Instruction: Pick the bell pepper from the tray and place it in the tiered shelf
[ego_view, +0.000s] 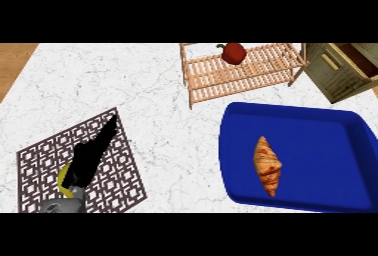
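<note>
A white marbled counter (111, 80) fills the view, with a strip of wood showing at its far left edge. Nearest, at the lower left, the left hand (92, 152) lies over a dark patterned mat (44, 165), its black fingers straight and pointing up and to the right, holding nothing. The right hand does not show. To the right, a blue tray (310, 130) sits on the counter with a croissant (268, 166) lying lengthwise in it. Farther back stands the tiered shelf (236, 75) of pale wooden slats, and the red bell pepper (235, 53) rests on its top tier, near the back. At the far right corner is a beige wooden box (336, 72).
</note>
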